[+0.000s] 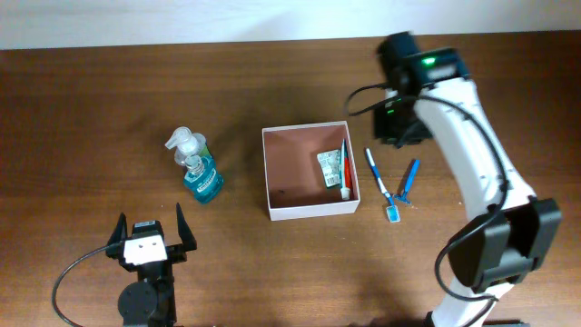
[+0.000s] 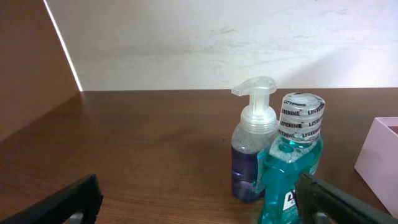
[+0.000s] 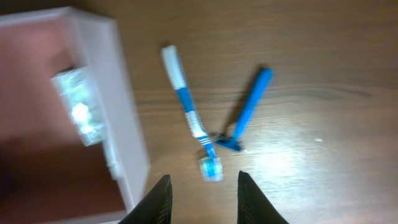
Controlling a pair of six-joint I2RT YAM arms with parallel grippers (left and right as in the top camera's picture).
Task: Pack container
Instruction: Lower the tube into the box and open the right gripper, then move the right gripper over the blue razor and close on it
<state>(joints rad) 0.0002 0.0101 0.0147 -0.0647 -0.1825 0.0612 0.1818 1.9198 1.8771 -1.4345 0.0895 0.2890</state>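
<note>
— Start at the near edge of the table. What is the left gripper (image 1: pixel 151 218) doing?

— It hangs by the near left corner with its jaws spread wide and nothing between them. Just beyond it stand a clear pump bottle (image 2: pixel 254 149) and a teal mouthwash bottle (image 2: pixel 292 168), touching or nearly so.

— And the container (image 1: pixel 290 168)?

— It sits mid-table, open side up. A small packet (image 1: pixel 329 167) and a slim tube or brush lie along its right wall, so I'd judge the packing partly done.

— What's left out?

— A toothbrush (image 1: pixel 377 173) and a blue razor (image 1: pixel 410 177) lie on the bare wood just beside that right wall.

— The right gripper (image 3: pixel 203 190)?

— It is farther back, towards the far edge, with its jaws narrowly parted and empty. From its wrist view the toothbrush and razor lie ahead of the fingers and the container off to one side, apart from them.

— So the next move?

— Likely a pick. It needs to drop onto the toothbrush handle, close squarely across it, then carry it over the wall.
</note>
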